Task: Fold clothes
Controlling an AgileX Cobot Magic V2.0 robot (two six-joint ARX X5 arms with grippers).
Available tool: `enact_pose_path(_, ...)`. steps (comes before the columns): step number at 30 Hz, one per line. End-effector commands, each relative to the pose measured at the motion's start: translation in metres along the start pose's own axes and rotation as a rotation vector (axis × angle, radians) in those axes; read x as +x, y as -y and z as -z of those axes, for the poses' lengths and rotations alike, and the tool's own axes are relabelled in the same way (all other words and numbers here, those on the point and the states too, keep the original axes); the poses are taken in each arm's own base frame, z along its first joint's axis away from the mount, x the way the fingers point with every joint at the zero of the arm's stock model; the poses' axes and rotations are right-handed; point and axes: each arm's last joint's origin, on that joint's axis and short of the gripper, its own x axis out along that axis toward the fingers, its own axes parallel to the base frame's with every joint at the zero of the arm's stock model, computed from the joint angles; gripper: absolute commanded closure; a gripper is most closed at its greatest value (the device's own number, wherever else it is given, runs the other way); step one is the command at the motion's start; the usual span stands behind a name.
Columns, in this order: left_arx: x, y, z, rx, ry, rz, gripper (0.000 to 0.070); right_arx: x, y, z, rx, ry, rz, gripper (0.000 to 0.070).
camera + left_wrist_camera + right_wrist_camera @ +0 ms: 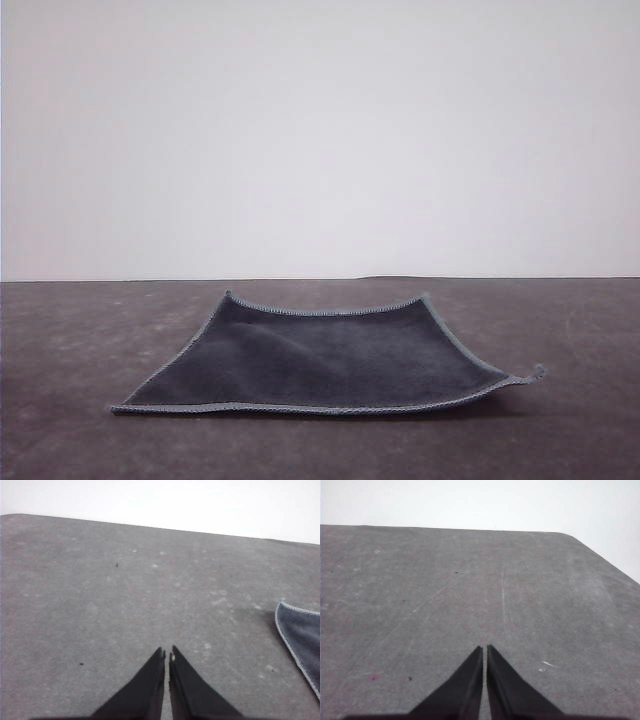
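**Inspector A:** We record the cloth (320, 358) lying unfolded on the grey table (80, 340), dark charcoal face up, roughly central in the front view. Its grey stitched edging runs round all four sides.

**Inspector B:** Agreed. We note the near right corner (530, 376) is lifted slightly off the surface and ends in a small curl (the rest lies mostly flat, with a shallow dip along the far edge).

**Inspector A:** The left gripper (167, 653): we find its two dark fingers drawn together, tips almost meeting, nothing between them. It stands over bare table, with one corner of the cloth (302, 640) off to the side, apart from the fingers.

**Inspector B:** The right gripper (485, 648) is in the same condition: fingers closed to a thin slit, empty. Beneath it we see bare table (420, 580) with faint scratches and specks, and the table's rounded far corner (565, 534) against the pale wall.
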Motion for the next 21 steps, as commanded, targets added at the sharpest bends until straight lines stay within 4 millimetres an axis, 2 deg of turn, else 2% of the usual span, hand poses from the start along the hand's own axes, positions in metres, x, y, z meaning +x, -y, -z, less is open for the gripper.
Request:
enact_pose_path(1, 0.0018, -0.0006, 0.0065, -0.009, -0.022, 0.001, 0.0700, 0.0008, 0.0001, 0.0016, -0.005, 0.001, 0.005, 0.0694)
enact_pose_path(21, 0.0018, -0.0006, 0.0065, -0.009, -0.022, 0.001, 0.0700, 0.0008, 0.0001, 0.0016, -0.006, 0.001, 0.005, 0.0693)
